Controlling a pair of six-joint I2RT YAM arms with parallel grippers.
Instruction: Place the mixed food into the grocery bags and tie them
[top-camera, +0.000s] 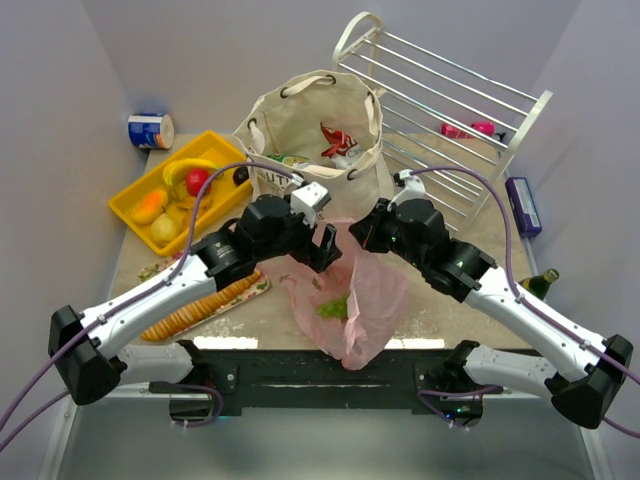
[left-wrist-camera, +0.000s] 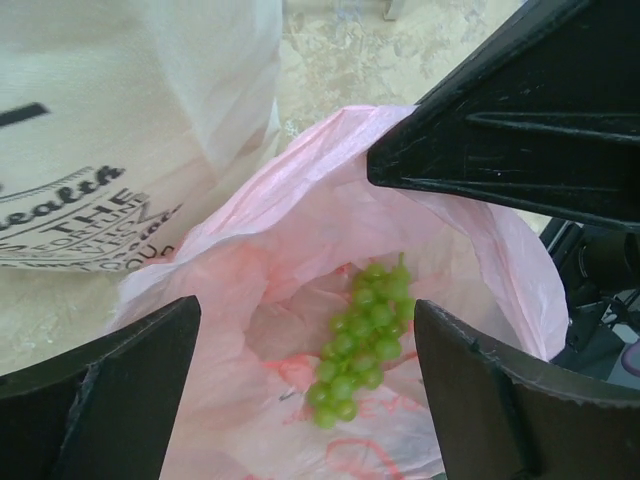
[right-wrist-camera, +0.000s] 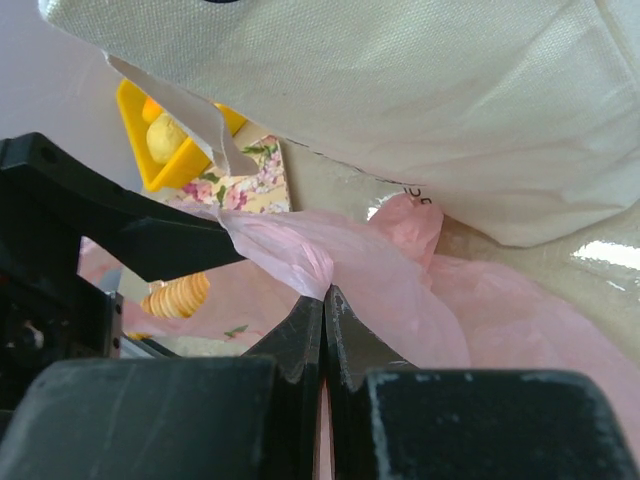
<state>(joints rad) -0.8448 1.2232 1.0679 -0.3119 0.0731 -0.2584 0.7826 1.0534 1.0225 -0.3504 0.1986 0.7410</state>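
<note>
My right claw (right-wrist-camera: 323, 300) pinches tight on the pink bag (right-wrist-camera: 385, 270); my left claw (left-wrist-camera: 307, 335) gapes wide over the grapes (left-wrist-camera: 362, 340), tote (left-wrist-camera: 130, 120) close ahead-left.

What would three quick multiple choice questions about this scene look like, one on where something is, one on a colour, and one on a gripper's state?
1. Where are the green grapes?
A) in the canvas tote
B) in the pink bag
C) in the right gripper

2. What colour is the packet in the canvas tote?
A) red
B) blue
C) green

3. What is the right gripper doing?
A) hanging open
B) shut on the green grapes
C) shut on the pink bag's edge

Answers:
1 B, the left wrist view shows them lying inside the pink plastic.
2 A, red shows in the tote's mouth from above.
3 C, its fingers meet on a fold of pink plastic.
</note>
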